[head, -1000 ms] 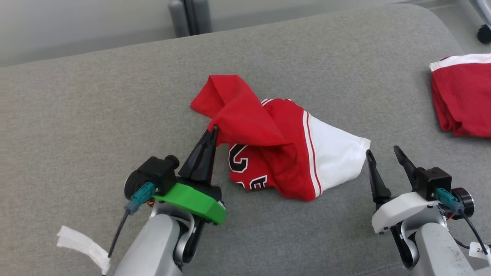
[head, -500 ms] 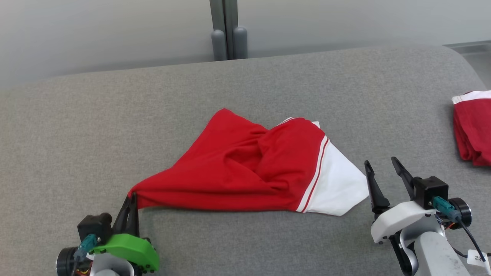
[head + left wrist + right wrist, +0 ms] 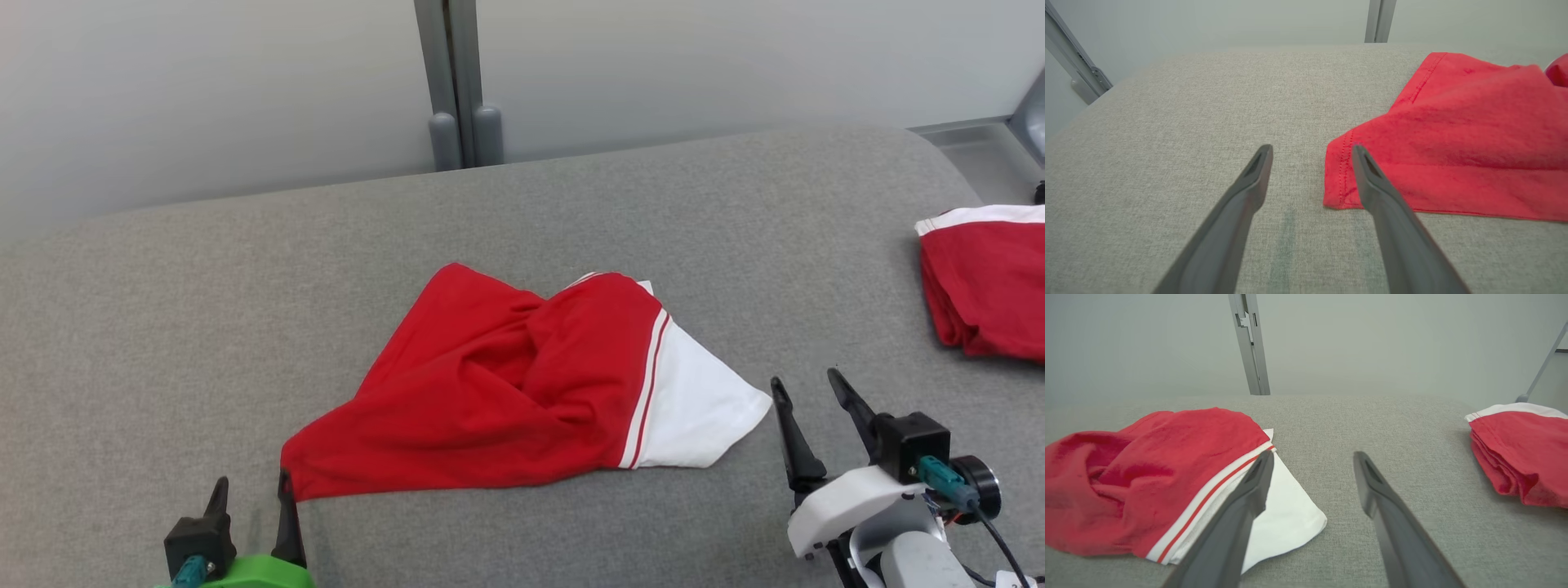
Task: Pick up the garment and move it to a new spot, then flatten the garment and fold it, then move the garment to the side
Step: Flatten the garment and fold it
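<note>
Now, the left gripper (image 3: 251,479) and right gripper (image 3: 805,378) are wide apart, so each should pinch a shirt (image 3: 506,392) corner and pull flat.

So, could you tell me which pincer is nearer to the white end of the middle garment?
Right. The right pincer stands open just beside the white end; the left pincer sits at the opposite red corner.

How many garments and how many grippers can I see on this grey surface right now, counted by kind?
Garments: 2, the crumpled red and white garment in the middle and the folded red garment at the right edge.
Grippers: 2, the left gripper and the right gripper, both open and holding nothing.
Total: 4
</note>
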Tool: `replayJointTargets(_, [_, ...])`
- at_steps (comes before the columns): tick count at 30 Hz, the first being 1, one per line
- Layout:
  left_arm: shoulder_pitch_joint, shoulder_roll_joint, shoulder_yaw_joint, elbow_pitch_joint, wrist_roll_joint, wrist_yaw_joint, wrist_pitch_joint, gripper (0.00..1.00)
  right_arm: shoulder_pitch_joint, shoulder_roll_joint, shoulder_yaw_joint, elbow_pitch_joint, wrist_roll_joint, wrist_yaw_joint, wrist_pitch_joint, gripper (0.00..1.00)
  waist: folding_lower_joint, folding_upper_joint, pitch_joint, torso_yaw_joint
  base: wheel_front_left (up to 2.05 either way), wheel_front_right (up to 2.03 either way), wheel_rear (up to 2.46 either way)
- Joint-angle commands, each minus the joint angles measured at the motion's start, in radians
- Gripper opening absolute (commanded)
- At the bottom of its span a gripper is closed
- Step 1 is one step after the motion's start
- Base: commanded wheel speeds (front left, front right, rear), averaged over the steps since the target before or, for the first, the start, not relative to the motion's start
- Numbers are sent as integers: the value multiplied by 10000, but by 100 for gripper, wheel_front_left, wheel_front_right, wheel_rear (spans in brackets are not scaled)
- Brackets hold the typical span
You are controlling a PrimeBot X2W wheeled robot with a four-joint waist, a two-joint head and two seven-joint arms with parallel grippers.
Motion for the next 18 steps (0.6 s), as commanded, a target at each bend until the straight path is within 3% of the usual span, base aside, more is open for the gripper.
replayJointTargets(1, [152,-29,87,22,87,-24,-7,100,172,-32,55,73,84,-16,-17,100,0,0,-58,-65,0,0,0])
replayJointTargets(12, [96,-207,409,-94,151,-320,-7,100,98,-35,246,268,-25,-16,-17,100,0,0,132,-64,0,0,0])
replayJointTargets(18, [-451,-225,396,240,216,-463,-7,100,-341,-35,308,588,-162,-16,-17,100,0,0,772,-16,0,0,0])
